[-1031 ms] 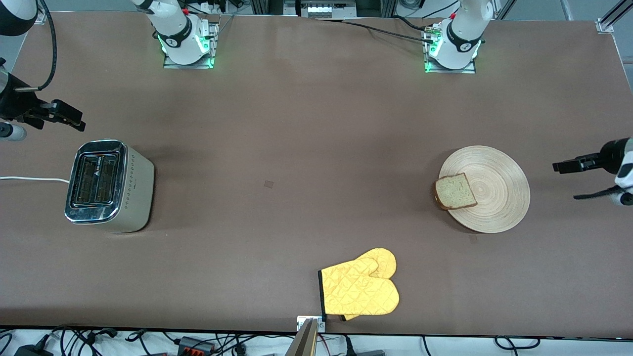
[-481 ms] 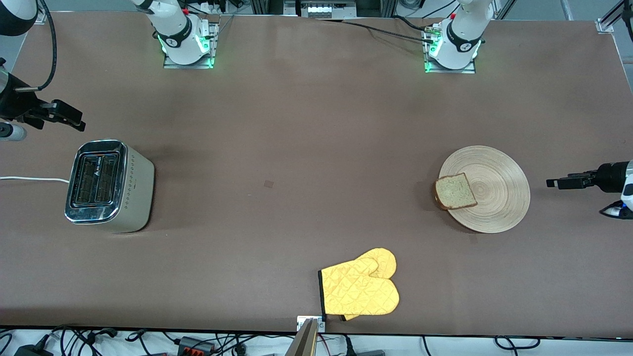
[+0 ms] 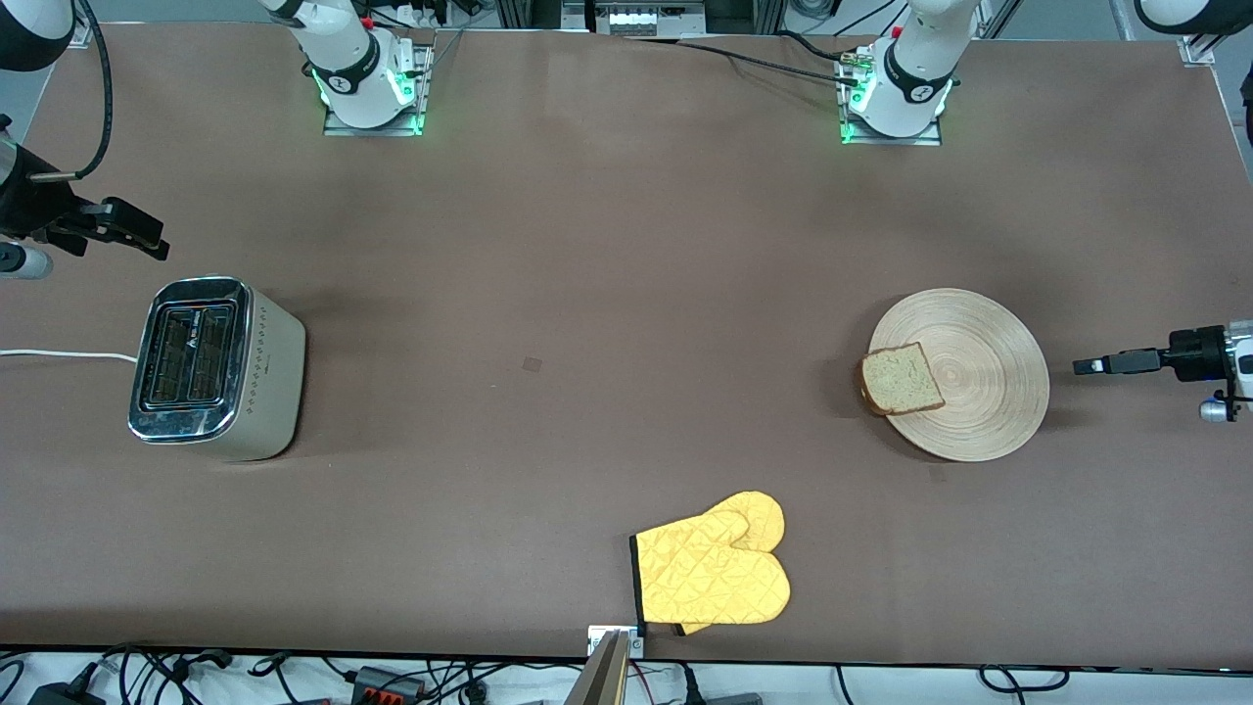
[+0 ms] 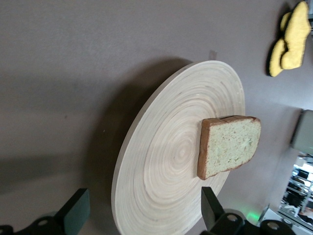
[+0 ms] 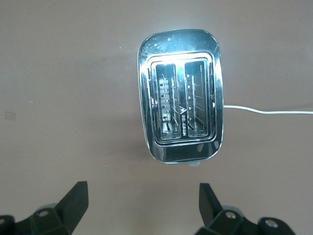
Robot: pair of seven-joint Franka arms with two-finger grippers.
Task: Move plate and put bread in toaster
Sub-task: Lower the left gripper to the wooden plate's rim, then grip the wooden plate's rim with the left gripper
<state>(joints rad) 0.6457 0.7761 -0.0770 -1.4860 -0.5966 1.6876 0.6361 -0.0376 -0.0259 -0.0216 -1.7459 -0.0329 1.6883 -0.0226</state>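
Observation:
The light-wood plate (image 3: 979, 392) lies toward the left arm's end of the table, with the bread (image 3: 901, 380) resting on its edge that faces the toaster. My left gripper (image 3: 1087, 366) is low beside the plate's rim, a little apart from it, open. In the left wrist view the plate (image 4: 166, 166) and the bread (image 4: 229, 144) lie just ahead of the left gripper (image 4: 142, 218), whose jaws stand wide apart. The chrome-topped toaster (image 3: 215, 367) stands at the right arm's end. My right gripper (image 3: 147, 235) hangs open near it; the right wrist view shows the toaster (image 5: 180, 95) with both slots empty.
A yellow oven mitt (image 3: 713, 573) lies near the table's edge closest to the front camera, midway along it. The toaster's white cord (image 3: 59, 354) runs off the right arm's end of the table.
My left gripper has turned, dropped lower and moved in toward the plate's rim. The right arm, plate, bread and toaster have not moved.

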